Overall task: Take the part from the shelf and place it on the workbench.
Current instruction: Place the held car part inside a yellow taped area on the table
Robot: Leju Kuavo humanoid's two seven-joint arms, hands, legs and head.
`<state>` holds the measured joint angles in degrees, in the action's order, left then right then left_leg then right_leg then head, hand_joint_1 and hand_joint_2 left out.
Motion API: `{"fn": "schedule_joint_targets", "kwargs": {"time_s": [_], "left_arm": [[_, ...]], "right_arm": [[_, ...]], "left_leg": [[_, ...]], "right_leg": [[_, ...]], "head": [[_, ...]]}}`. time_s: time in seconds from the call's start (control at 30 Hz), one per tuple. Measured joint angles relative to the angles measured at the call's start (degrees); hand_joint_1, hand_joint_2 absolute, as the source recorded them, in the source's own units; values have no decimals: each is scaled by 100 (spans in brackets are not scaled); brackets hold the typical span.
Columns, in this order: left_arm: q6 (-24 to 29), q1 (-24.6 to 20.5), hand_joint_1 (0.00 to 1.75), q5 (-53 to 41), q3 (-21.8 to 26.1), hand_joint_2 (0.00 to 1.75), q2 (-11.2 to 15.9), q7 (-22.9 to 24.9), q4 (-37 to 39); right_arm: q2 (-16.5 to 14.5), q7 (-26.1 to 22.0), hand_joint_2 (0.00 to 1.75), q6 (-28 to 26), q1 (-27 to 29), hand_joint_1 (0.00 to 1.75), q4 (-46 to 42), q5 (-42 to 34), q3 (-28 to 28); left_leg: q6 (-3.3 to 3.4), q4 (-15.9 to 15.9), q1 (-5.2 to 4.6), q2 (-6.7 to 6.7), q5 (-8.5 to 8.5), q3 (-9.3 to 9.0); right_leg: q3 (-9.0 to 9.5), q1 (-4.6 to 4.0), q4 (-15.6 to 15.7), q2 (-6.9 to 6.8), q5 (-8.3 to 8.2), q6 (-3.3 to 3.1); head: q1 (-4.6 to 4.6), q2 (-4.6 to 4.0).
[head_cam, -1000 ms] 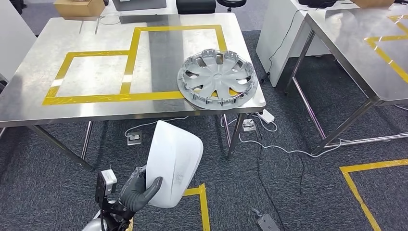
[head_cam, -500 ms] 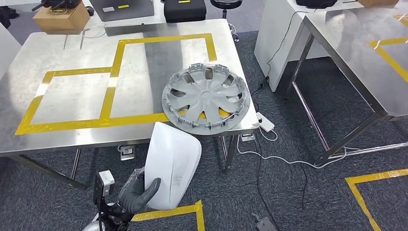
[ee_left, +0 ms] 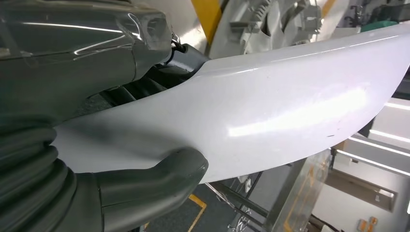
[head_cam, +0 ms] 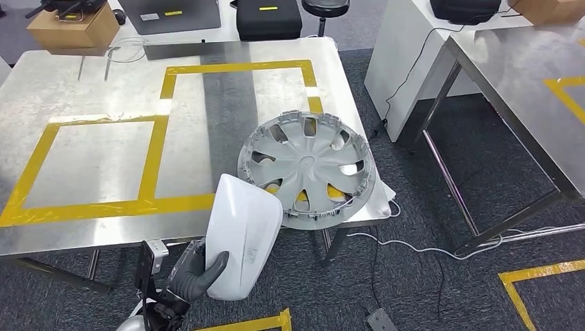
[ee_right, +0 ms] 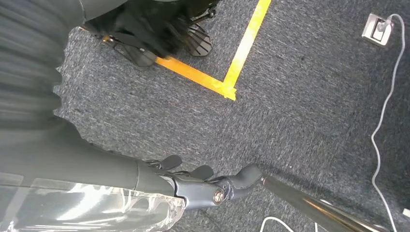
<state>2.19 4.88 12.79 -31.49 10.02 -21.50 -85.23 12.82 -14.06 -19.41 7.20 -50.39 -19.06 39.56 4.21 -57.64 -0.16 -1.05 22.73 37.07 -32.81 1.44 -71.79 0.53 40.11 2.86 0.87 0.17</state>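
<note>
Fingers (head_cam: 195, 265) and grey thumb of the left hand (head_cam: 196, 276) clamp the glossy white curved plastic shell (head_cam: 243, 238), held upright over the steel workbench's (head_cam: 90, 162) front edge.

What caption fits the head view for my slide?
Left robot hand holds a white part before the steel workbench bearing a hubcap.
</note>
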Motion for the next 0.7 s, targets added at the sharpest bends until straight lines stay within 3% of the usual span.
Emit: {"fn": "schedule_joint_targets", "kwargs": {"time_s": [0.03,0.07,0.1,0.13,0.2,0.23,0.27,0.7], "left_arm": [[11,9,175,43,0,175,0,62,4],[30,14,175,96,-1,175,-2,140,6],[55,15,175,155,-2,175,-5,219,5],[85,13,175,195,-3,175,-10,271,5],[158,9,175,202,-11,175,-11,260,2],[182,9,175,186,-16,175,-10,227,1],[199,7,175,171,-20,175,-7,198,-1],[302,-39,175,162,-26,175,-1,153,-2]], "right_arm": [[0,5,175,-13,1,0,7,-2,2],[0,12,175,-27,0,0,12,-6,3],[1,24,175,-43,-3,0,16,-13,4],[7,35,175,-61,-7,0,19,-21,4],[17,58,175,-91,-5,0,24,-40,7],[22,65,175,-98,-2,0,25,-49,8],[22,70,175,-101,-2,0,26,-55,9],[19,73,175,-116,-14,0,40,-91,19]], "left_leg": [[-2,-1,-5,-15,26,-42],[-7,-2,-11,-29,45,-80],[-15,-1,-20,-45,62,-107],[-26,0,-29,-61,78,-123],[-51,-13,-58,-90,115,-126],[-57,-21,-69,-96,129,-125],[-60,-27,-77,-99,140,-126],[-93,1,-51,-72,126,-158]], "right_leg": [[-110,-1,-1,-1,-122,50],[-131,-4,198,-2,-334,101],[-75,-16,586,-4,-620,133],[0,-36,968,-5,-885,108],[102,-70,1457,-7,-1195,3],[111,-77,1502,-5,-1233,-44],[116,-78,1521,-2,-1243,-50],[132,-102,1514,17,-1252,-70]], "head": [[-1,0],[-1,0],[-2,0],[2,0],[8,0],[12,0],[11,0],[12,0]]}}
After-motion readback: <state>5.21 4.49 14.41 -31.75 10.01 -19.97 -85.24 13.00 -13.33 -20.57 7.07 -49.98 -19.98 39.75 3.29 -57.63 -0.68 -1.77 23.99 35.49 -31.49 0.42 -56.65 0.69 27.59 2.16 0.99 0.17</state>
